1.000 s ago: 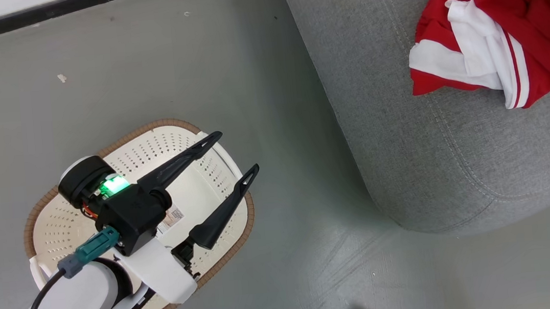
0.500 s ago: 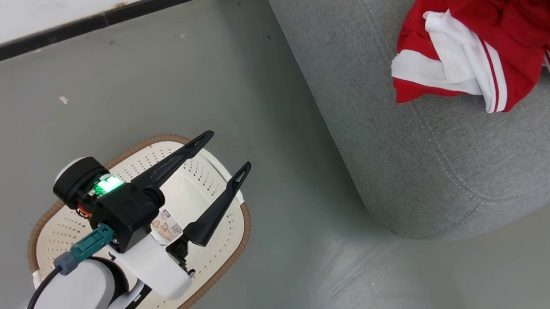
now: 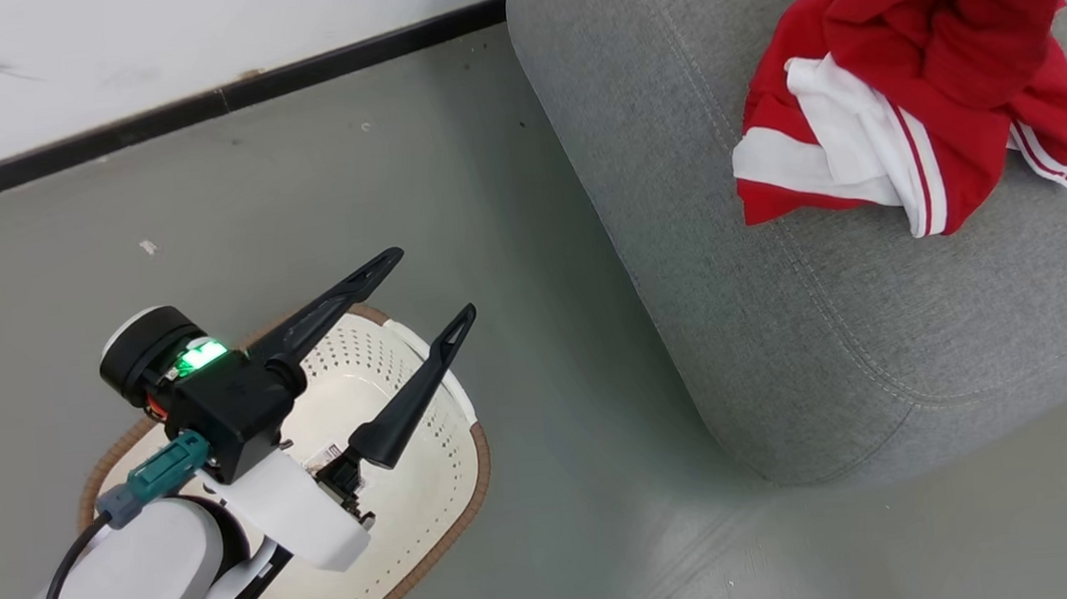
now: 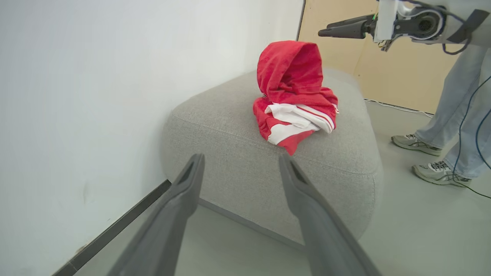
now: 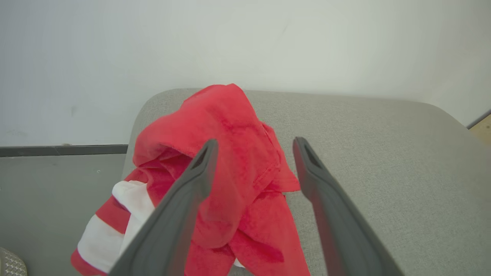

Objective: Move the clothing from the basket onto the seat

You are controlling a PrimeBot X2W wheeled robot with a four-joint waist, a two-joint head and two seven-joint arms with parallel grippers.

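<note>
Clothing (image 3: 900, 118) heaped on seat (image 3: 832, 343), inside its edges; basket (image 3: 436, 517) apart, floor (image 3: 550, 270) between

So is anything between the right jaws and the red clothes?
Nothing visible does. The right jaws stand open, pointing at the clothing, with only air between; it lies heaped on the seat.

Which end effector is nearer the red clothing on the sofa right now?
Right. The right end effector hangs open above the seat, close to the clothing; the left end effector is open over the basket on the floor.
</note>
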